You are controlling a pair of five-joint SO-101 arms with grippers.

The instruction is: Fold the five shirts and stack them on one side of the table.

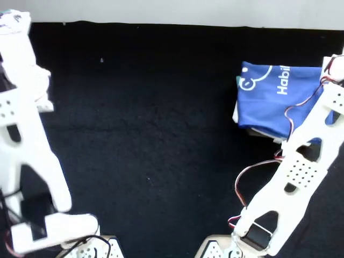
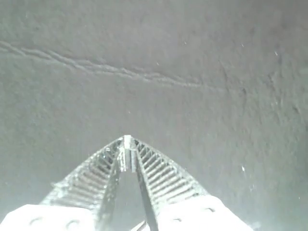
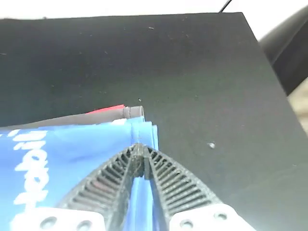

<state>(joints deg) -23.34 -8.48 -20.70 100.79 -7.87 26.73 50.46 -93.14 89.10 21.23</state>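
High view puts 1 stack point(image 1: 252, 115) of folded shirts on the black table point(image 1: 150, 107), by its right edge and toward the far right corner. 1 blue shirt point(image 1: 269, 97) lies on top, folded to a rough rectangle. It carries white lettering point(image 1: 283, 80) and a white line drawing. Under it, a white edge point(image 1: 235, 113) and a green edge point(image 1: 237, 80) peep out on the side facing the table's middle. The right wrist view adds 1 red layer point(image 3: 106, 110) and 1 grey layer point(image 3: 132, 112) at the corner. How many shirts the stack holds in all cannot be told. 2 arms stand at the near edge. The right arm point(image 1: 301, 166) leans over the stack's near right part, with red and white wires point(image 1: 293, 115) looping along it. The right gripper point(image 3: 139, 149) has its 2 fingers drawn together to a point at the blue shirt's corner; whether it pinches cloth cannot be told. The left arm point(image 1: 27, 134) rises by the left edge, well apart from the stack. The left gripper point(image 2: 127, 144) is closed tip to tip and holds nothing, over a plain surface point(image 2: 192, 48) crossed by 1 faint crease point(image 2: 120, 72).
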